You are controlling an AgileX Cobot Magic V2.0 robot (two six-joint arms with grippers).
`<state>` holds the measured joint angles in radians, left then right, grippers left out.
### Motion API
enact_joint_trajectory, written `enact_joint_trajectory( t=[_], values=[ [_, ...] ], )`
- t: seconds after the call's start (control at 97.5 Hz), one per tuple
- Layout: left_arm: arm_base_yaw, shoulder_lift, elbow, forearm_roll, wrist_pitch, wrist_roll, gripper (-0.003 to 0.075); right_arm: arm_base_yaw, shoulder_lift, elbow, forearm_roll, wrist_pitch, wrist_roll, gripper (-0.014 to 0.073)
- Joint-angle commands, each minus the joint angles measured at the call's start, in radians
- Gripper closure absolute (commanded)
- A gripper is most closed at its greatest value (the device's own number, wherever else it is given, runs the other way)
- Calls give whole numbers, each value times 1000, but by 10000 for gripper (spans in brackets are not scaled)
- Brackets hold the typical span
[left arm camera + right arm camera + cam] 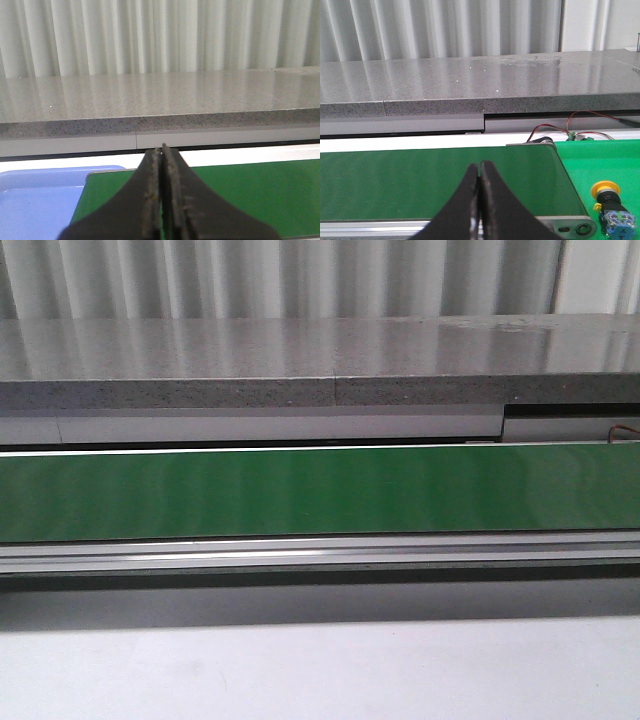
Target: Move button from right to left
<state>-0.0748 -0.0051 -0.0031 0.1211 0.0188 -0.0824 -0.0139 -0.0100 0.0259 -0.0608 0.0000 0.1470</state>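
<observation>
The button (612, 206), with an orange cap and a blue blocky body, lies on a bright green mat (605, 160) past the end of the green conveyor belt (435, 182). It shows only in the right wrist view. My right gripper (480, 167) is shut and empty, over the belt's near edge, well apart from the button. My left gripper (163, 150) is shut and empty over the belt (240, 195), next to a blue tray (35, 200). Neither gripper nor the button shows in the front view.
The green belt (320, 490) runs across the front view with metal rails in front. A grey speckled shelf (300, 370) runs behind it. Red and black wires (580, 125) sit behind the mat. A white table surface (320, 670) lies in front.
</observation>
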Motion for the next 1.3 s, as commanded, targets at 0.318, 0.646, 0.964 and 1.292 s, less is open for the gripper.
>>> enact_joint_trajectory(
  t=[0.318, 0.646, 0.964, 1.292],
  values=[
    [-5, -35, 25, 1, -80, -9, 740, 3, -15, -16, -10, -76, -2, 662],
    [-5, -35, 25, 1, -80, -9, 740, 3, -15, -16, -10, -76, -2, 662],
    [-5, -35, 25, 1, -80, -9, 740, 3, -15, -34, -10, -134, -4, 662],
    [-5, -35, 25, 1, -80, -9, 740, 2, 63, -307, -13, 284, -4, 662]
  ],
)
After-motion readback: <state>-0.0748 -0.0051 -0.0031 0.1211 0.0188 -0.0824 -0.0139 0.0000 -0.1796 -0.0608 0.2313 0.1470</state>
